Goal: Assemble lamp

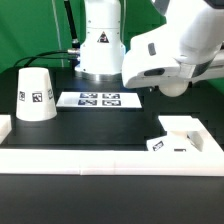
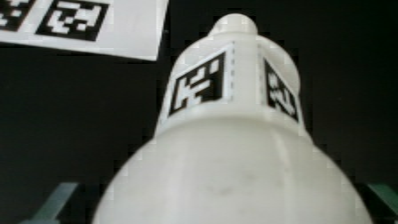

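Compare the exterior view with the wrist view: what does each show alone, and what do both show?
Only the exterior view: the matte white truncated-cone shade at that view's left, the small blocky white base at its right, and the long white border rail. Only the wrist view: the black-and-white square tags on the neck of the white ball-shaped bulb, close up. Both: the bulb, held in the hand, and the flat white marker board.

Black table (image 1: 100,125): shade (image 1: 35,95), base (image 1: 180,135), marker board (image 1: 98,100).
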Available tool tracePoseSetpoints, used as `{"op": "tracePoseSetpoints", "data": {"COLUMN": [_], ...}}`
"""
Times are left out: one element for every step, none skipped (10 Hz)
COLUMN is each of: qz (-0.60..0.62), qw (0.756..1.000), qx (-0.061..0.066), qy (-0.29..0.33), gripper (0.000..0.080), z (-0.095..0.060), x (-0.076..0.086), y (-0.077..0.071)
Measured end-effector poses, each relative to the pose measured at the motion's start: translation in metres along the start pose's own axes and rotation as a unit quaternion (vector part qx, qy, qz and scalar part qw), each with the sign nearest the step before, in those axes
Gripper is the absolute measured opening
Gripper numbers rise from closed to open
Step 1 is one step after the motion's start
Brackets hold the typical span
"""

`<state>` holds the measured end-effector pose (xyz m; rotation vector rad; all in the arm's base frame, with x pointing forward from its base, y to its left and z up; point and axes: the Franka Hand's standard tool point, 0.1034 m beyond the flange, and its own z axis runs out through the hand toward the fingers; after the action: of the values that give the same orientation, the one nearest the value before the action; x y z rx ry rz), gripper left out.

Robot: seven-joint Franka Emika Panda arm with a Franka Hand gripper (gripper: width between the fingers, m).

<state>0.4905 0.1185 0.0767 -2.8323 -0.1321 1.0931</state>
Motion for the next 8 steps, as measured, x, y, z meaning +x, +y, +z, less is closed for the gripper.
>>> {"op": "tracePoseSetpoints", "data": {"qz": [-0.002, -0.011, -0.014, -0.019, -0.022, -0.033, -0.047, -0.055], "qw": [1.0, 0.997, 0.994, 0.992, 0.985, 0.978, 0.968, 0.959], "qx": [-0.001, -0.002, -0.005, -0.007, -0.01, -0.016, -0.024, -0.03], "qy": [0.027, 0.072, 0.104, 0.126, 0.17, 0.206, 0.247, 0.276], "gripper": [0.0576, 0.0576, 0.0576, 0.0576, 0.0576, 0.0576, 0.0576, 0.0576], "z": [0.001, 0.003, 0.001, -0.005, -0.011, -0.012, -0.014, -0.013], "x": [0.001, 0.009, 0.009, 0.008, 0.012, 0.012, 0.013, 0.013], "y": [0.002, 0.006, 0.008, 0.008, 0.01, 0.012, 0.016, 0.019]}}
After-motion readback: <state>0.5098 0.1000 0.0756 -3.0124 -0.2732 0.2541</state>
